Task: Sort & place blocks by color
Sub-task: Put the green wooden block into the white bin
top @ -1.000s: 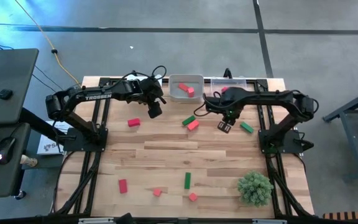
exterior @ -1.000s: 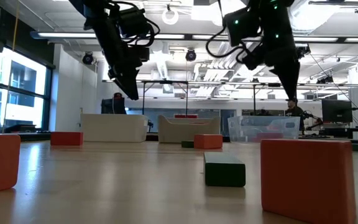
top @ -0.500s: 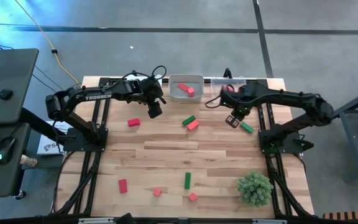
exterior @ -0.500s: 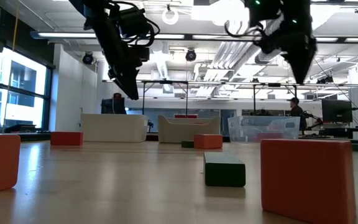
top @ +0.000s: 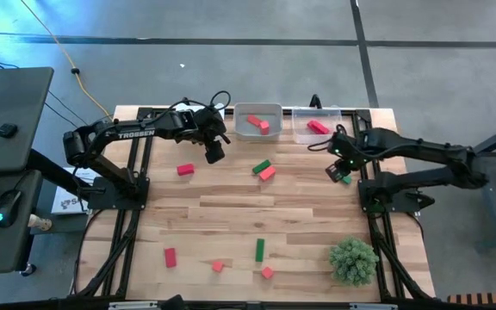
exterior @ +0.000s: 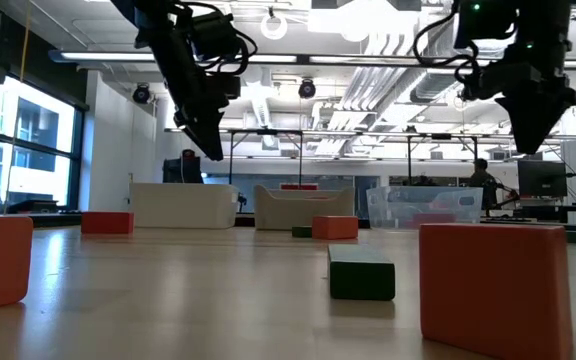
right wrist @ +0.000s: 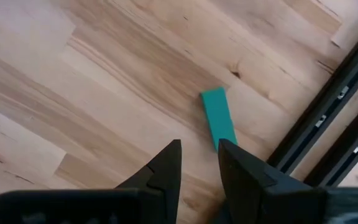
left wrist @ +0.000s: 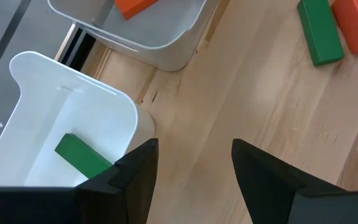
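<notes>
1. Right gripper (right wrist: 197,163) hangs directly above the small green bar block (right wrist: 219,117) near the table's right rail, fingers narrowly apart, holding nothing.
2. Next, I'd say: drop down, straddle that block, pinch.
3. Left gripper (left wrist: 194,163), spread and empty, waits beside the white plastic tray (left wrist: 48,124).

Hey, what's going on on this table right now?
Two robot arms are sorting coloured blocks into trays. The right hand hangs empty over a green block near the table's right edge, fingers narrowly apart. The left hand waits open beside the white tray holding one green bar. Several blocks lie loose.
</notes>
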